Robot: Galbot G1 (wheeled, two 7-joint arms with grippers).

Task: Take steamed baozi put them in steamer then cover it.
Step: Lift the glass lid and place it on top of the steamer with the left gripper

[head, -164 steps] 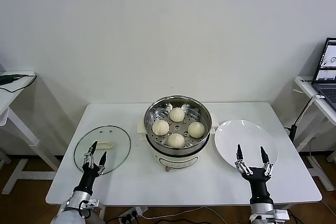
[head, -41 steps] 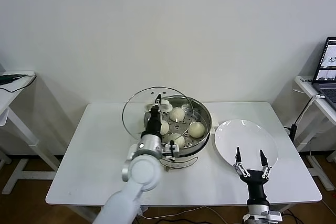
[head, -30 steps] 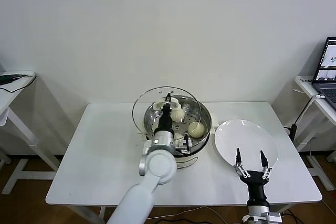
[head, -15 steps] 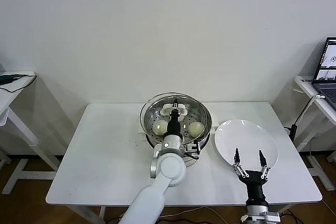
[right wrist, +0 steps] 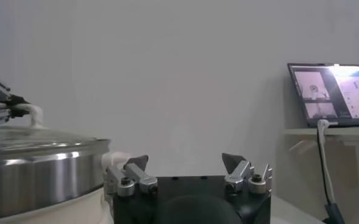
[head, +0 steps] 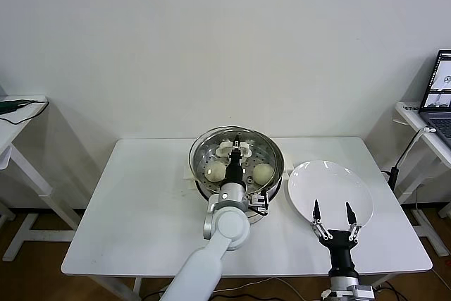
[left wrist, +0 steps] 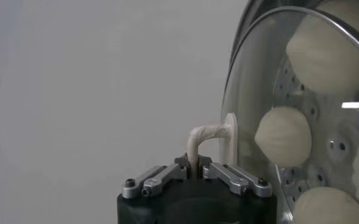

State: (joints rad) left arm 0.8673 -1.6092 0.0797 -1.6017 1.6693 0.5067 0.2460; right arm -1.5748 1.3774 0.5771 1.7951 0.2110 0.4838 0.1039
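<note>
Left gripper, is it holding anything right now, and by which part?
Yes. The left gripper is shut on the white handle of the round clear glass lid, over the shiny steel steamer. The right gripper holds nothing.

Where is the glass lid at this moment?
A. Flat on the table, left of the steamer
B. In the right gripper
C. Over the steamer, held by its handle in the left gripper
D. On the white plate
C: the left gripper is shut on the white handle of the lid, which sits over the steamer and its baozi.
</note>
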